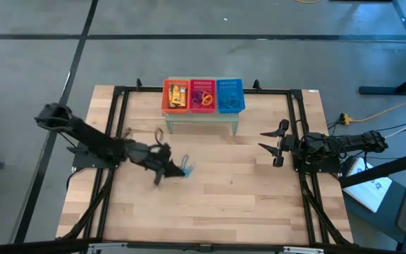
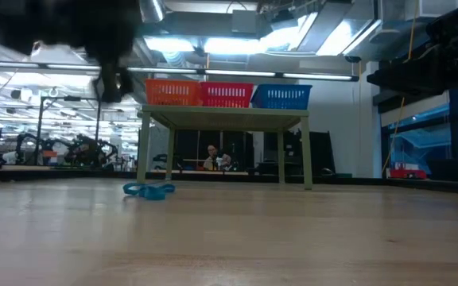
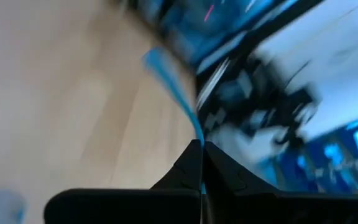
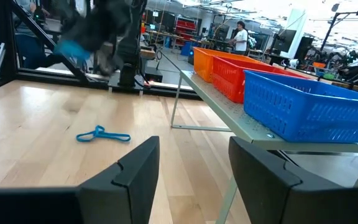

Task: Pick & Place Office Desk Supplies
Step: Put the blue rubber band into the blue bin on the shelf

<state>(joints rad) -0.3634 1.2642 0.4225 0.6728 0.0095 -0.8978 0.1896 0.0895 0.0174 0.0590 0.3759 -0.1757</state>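
My left gripper (image 1: 177,168) hangs above the middle of the wooden table, shut on a thin blue loop (image 3: 171,87). The right wrist view shows it blurred, with the blue loop (image 4: 73,47) at its fingers. A second blue loop (image 2: 148,190) (image 4: 102,135) lies flat on the table below it. My right gripper (image 1: 276,145) waits open at the table's right side, with nothing between its fingers (image 4: 135,177). The orange basket (image 1: 176,95), red basket (image 1: 202,95) and blue basket (image 1: 230,95) stand in a row on a small table at the far edge. My left gripper pinches one end of the blue loop (image 3: 198,135) between its two shut fingers. The rest of the loop sticks out ahead of the fingers, clear of the table. The picture is blurred, so I cannot tell how many strands are in the pinch.
The small pale table (image 2: 223,115) that carries the baskets stands on thin legs at the far middle. Black frame rails (image 1: 115,127) run along the table's left, right and far sides. A person (image 4: 240,34) shows in the room beyond.
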